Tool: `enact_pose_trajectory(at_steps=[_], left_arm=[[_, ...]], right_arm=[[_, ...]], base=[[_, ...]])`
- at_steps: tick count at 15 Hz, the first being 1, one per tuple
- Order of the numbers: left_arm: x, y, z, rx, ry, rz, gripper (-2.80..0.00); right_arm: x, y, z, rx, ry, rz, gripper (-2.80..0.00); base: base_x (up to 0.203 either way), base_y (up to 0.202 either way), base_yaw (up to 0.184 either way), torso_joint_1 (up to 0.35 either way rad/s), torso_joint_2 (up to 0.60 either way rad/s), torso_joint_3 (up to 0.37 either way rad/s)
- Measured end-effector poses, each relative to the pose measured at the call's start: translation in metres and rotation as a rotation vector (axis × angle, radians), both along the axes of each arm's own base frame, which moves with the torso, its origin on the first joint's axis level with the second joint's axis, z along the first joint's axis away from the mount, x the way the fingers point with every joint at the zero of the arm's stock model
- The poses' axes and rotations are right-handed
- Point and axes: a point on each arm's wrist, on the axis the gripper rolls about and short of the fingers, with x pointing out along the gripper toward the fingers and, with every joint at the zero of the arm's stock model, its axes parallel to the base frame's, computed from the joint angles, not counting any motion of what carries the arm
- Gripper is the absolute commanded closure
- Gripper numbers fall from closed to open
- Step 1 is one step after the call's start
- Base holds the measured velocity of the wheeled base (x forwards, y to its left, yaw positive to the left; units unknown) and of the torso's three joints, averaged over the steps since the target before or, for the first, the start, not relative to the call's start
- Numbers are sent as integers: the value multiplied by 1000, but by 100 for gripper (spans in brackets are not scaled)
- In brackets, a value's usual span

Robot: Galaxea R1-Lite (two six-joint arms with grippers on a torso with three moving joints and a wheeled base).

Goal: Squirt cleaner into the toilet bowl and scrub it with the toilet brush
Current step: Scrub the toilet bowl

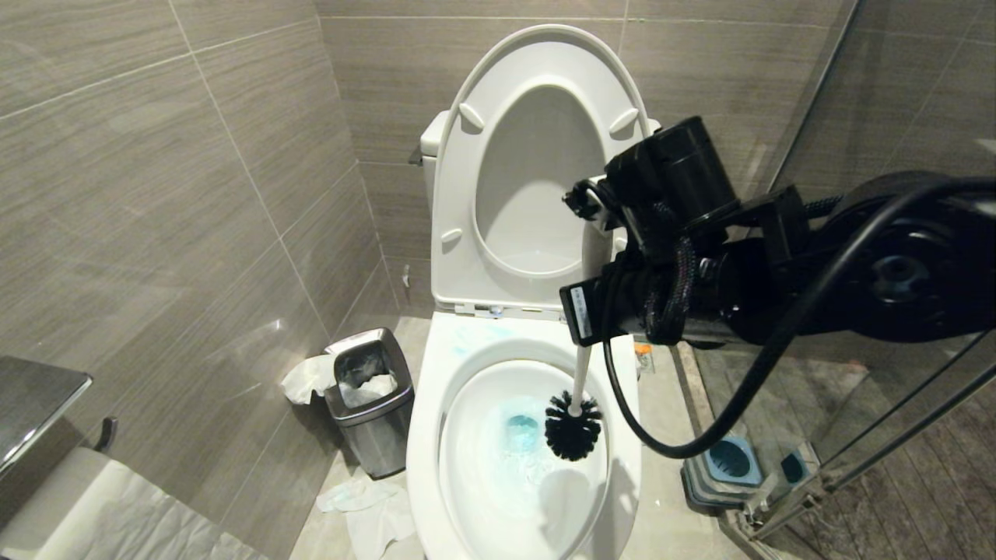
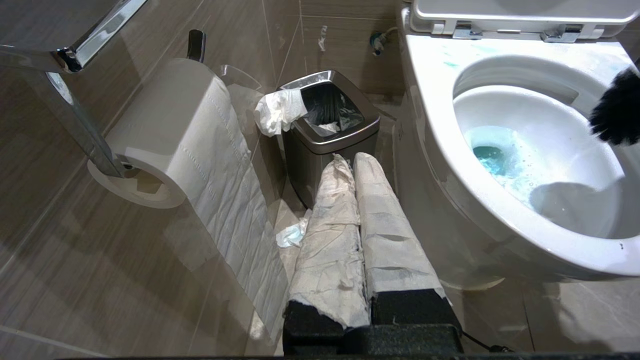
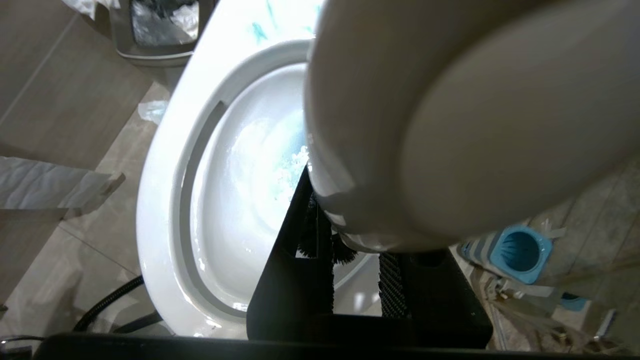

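Observation:
The white toilet bowl (image 1: 424,435) stands open, its water tinted turquoise by cleaner (image 1: 520,432), with pale teal streaks on the back rim. My right gripper (image 3: 350,235) hangs over the bowl's right side, shut on the toilet brush's white handle (image 1: 582,373). The black bristly head (image 1: 573,426) hangs inside the bowl, right of the drain. In the right wrist view the handle's rounded tip (image 3: 450,125) fills much of the picture. In the left wrist view my left gripper (image 2: 350,160), its fingers wrapped in paper, is shut on nothing beside the bowl (image 2: 430,125).
A square steel bin (image 1: 369,397) with paper hanging out stands left of the toilet, crumpled tissue (image 1: 373,505) on the floor near it. The blue-grey holder (image 1: 731,463) sits on the floor at the right by a glass partition. The seat and lid (image 1: 537,155) are raised. A toilet paper roll (image 2: 170,135) hangs on the left wall.

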Motion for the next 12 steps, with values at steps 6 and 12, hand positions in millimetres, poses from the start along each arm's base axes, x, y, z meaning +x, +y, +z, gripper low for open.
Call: enact_pose_trajectory(at_steps=[6, 12], left_arm=[[0, 0, 0, 0, 0, 0, 0], [0, 0, 0, 0, 0, 1, 0]], right_arm=[[25, 28, -71, -25, 36, -20, 0], [21, 58, -111, -30, 99, 4, 0]], base=[[0, 0, 0, 0, 0, 0], [0, 0, 0, 0, 0, 0]])
